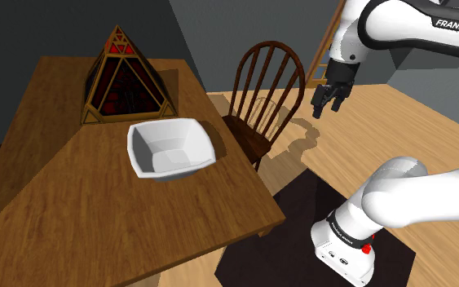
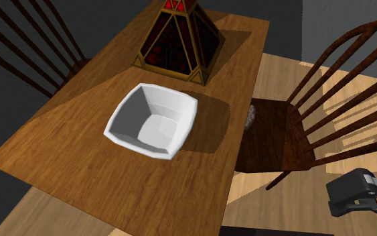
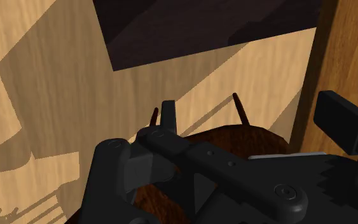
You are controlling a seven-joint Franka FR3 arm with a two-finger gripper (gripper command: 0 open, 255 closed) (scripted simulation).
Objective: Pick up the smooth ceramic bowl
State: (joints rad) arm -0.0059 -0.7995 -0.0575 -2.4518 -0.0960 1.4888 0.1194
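1. The white bowl [image 1: 170,149] was seen upright on the wooden table [image 1: 72,204], well apart from the gripper [image 1: 327,104], whose jaws were spread wide with nothing held between them.
2. The table was set on a pale wood floor [image 1: 415,122] bearing a dark rug [image 1: 301,196]; grey walls [image 1: 219,33] were seen behind.
3. A pyramid-shaped, red-paned lantern [image 1: 125,77] was placed just beside the bowl; a wooden chair [image 1: 266,86] was interposed between gripper and table.

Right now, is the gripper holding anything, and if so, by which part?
Nothing is held. The gripper is open and hangs near the chair, apart from the white bowl on the table.
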